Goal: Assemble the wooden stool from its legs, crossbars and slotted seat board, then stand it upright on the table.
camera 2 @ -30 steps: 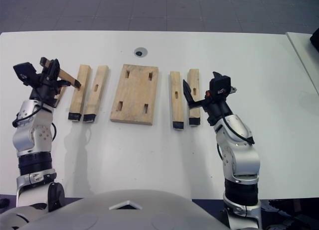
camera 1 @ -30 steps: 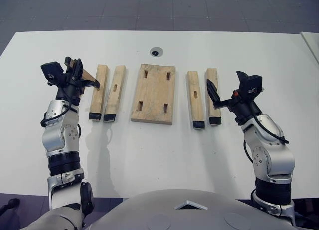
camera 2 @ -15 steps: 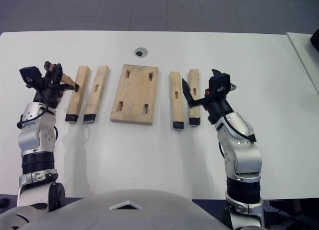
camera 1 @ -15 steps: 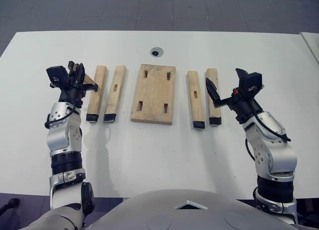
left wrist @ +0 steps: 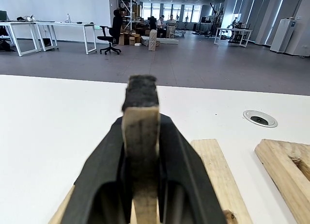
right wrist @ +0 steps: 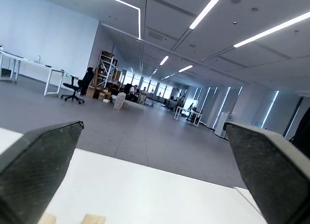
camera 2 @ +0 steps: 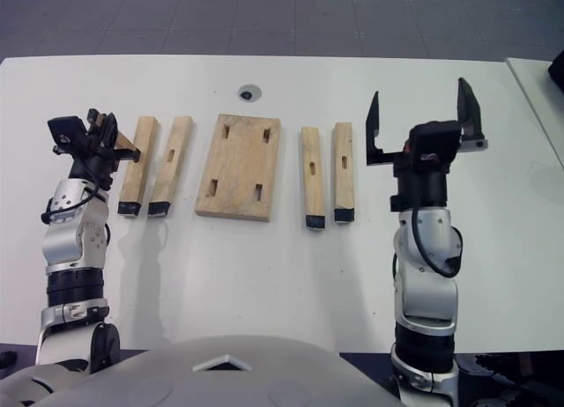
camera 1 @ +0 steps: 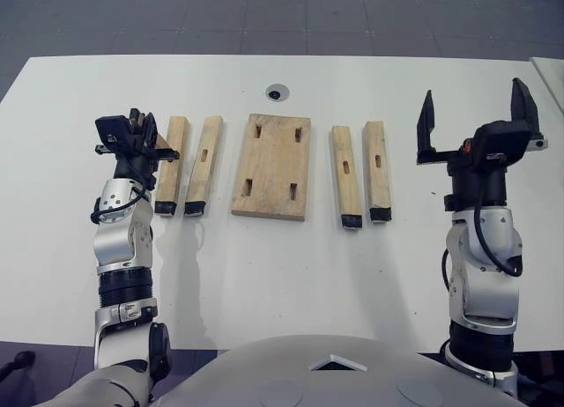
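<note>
The slotted seat board (camera 1: 272, 166) lies flat at the table's middle. Two legs with black ends lie to its left (camera 1: 173, 164) (camera 1: 203, 159) and two to its right (camera 1: 345, 175) (camera 1: 376, 169). My left gripper (camera 1: 141, 141) hovers just left of the leftmost leg, shut on a short wooden crossbar (left wrist: 140, 136) with a dark tip. The leftmost leg (left wrist: 218, 170) lies close beside that crossbar. My right gripper (camera 1: 476, 116) is raised to the right of the right-hand legs, fingers pointing up and wide open, holding nothing.
A round cable grommet (camera 1: 277, 92) sits in the white table (camera 1: 282, 266) behind the seat board. Another table's edge (camera 1: 551, 72) shows at the far right. The near half of the table is bare.
My right gripper swung up and to the right, away from the right-hand legs, and now points upward. My left gripper shifted slightly right toward the leftmost leg, still holding the crossbar.
</note>
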`<state>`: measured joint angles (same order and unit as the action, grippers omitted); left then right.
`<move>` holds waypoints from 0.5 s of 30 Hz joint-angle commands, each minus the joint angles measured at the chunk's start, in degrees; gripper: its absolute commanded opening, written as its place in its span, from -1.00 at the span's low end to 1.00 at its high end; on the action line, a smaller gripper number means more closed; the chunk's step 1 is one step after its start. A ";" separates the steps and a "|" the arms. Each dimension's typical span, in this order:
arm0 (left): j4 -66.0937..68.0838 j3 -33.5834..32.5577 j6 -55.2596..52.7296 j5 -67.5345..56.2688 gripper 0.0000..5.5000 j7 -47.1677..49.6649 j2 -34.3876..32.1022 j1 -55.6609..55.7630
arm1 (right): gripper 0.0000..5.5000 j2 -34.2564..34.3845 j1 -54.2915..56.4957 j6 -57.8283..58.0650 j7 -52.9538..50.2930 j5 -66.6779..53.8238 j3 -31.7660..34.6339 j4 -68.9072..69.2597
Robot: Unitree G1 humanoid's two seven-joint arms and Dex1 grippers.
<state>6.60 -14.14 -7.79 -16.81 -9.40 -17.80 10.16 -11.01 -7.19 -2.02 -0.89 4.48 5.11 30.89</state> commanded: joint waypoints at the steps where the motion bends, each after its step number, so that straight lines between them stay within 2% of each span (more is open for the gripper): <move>1: 2.93 0.92 -3.35 0.88 -0.85 -0.94 0.39 -2.40 | 0.96 2.87 -2.67 -22.26 1.41 -4.47 -0.74 -5.98; 6: 2.34 0.64 -3.52 0.41 -0.85 -1.57 -0.11 -2.13 | 0.96 3.36 -5.05 -29.27 2.29 -5.05 -0.62 -10.23; 12: 0.37 -0.05 -3.60 -0.15 -0.85 -2.10 -0.98 -1.39 | 0.96 3.18 -3.72 -29.21 3.11 -5.79 -0.32 -11.19; 15: -2.11 -0.11 -3.51 -0.01 -0.65 -2.12 -1.18 -0.85 | 0.96 3.22 -3.54 -28.02 3.41 -6.45 -0.22 -11.35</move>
<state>5.94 -14.36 -10.44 -17.18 -11.34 -18.81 9.70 -7.89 -11.29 -31.41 2.13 -1.40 4.49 19.90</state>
